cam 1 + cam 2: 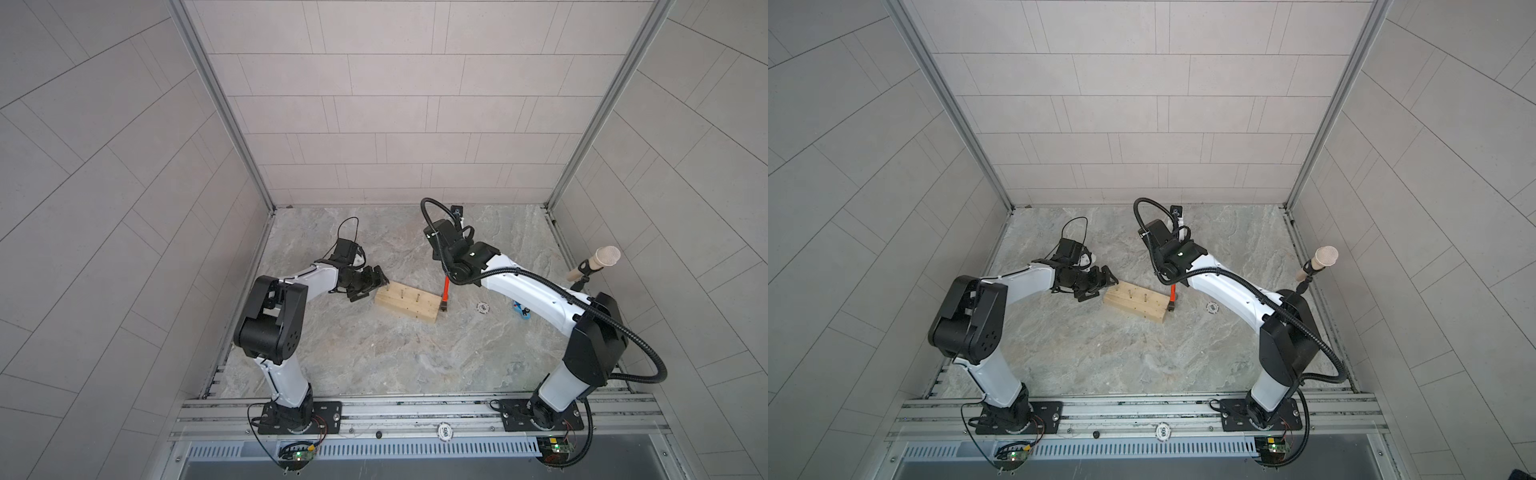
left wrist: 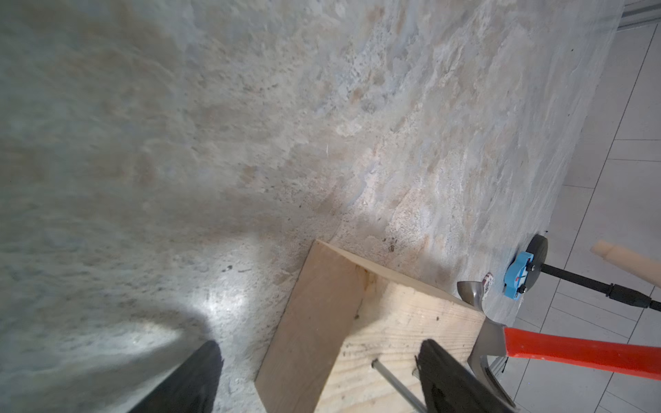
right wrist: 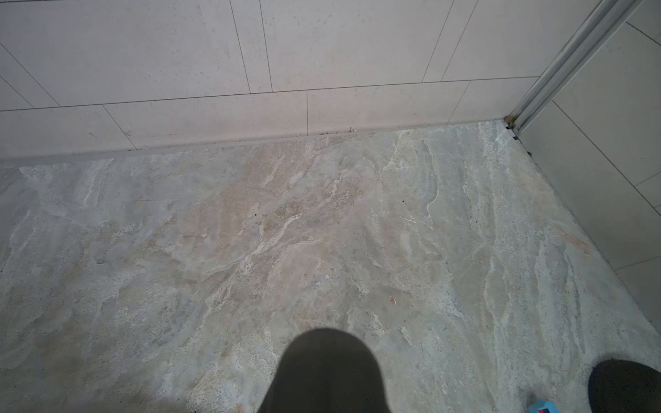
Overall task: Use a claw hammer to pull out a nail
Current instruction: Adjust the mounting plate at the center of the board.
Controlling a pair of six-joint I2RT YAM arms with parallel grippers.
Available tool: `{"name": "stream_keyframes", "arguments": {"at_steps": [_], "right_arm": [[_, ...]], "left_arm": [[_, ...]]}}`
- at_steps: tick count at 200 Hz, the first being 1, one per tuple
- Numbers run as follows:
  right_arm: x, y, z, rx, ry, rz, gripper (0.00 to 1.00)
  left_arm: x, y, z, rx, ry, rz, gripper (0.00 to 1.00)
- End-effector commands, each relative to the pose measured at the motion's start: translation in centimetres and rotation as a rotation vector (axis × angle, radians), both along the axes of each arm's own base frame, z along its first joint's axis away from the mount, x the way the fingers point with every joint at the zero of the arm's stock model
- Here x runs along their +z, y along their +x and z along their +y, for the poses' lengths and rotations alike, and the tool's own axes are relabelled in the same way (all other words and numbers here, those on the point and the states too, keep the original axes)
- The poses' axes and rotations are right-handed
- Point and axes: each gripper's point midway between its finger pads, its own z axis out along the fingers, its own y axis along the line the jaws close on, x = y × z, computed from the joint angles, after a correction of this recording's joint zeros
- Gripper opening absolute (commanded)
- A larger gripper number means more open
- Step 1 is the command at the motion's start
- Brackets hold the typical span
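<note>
I'm looking down at the stone table (image 1: 374, 353), where the wood block (image 1: 408, 301) is lying between my two hands. My left hand (image 2: 322, 347) is hovering wide open at the block's nearer end, gripping nothing, with one finger (image 2: 450, 375) reaching over the top face. My right hand (image 1: 451, 268) is clamping tight on the hammer (image 1: 445, 291), which is hanging down from it, its head sitting beside the block's other end. A nail (image 2: 393, 384) is sticking up just beside that left finger.
</note>
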Motion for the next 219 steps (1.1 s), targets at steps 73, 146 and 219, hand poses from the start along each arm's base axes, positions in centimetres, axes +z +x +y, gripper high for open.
{"name": "stream_keyframes", "arguments": {"at_steps": [73, 146, 219], "right_arm": [[6.3, 6.7, 2.1, 0.023, 0.181, -0.181, 0.00], [6.3, 5.3, -1.1, -0.033, 0.147, -0.184, 0.00], [7.4, 3.8, -2.8, -0.046, 0.090, -0.197, 0.00]], "left_arm": [[1.5, 0.7, -1.6, 0.005, -0.081, -0.021, 0.89], [-0.1, -0.9, 1.5, 0.061, 0.113, 0.064, 0.89], [1.2, -1.2, 5.2, 0.150, 0.280, 0.018, 0.89]]}}
